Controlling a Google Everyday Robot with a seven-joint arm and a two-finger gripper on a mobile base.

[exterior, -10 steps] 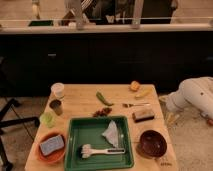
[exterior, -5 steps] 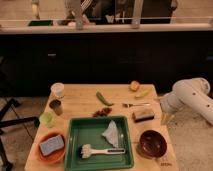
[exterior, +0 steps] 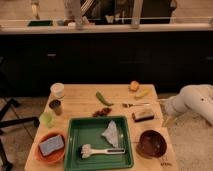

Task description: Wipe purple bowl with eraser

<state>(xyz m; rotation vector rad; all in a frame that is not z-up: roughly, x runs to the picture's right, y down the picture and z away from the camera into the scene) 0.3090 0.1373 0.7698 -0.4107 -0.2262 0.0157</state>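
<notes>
Your arm lowered slightly over last second. Gripper (exterior: 167,120) hung well right of green tray (exterior: 70,145), level with eraser (exterior: 144,115). Grasp state: open, empty. Eraser lay untouched off tray's far-right corner, purple bowl (exterior: 151,143) beside near-right corner. Pickup likely next.

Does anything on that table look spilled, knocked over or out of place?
Nothing stands out. The purple bowl sits upright, the eraser lies flat behind it, and the gripper hangs beside the table, touching neither.

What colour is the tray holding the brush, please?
Green tray, camera view; the gripper hangs beside the table near the eraser.
</notes>
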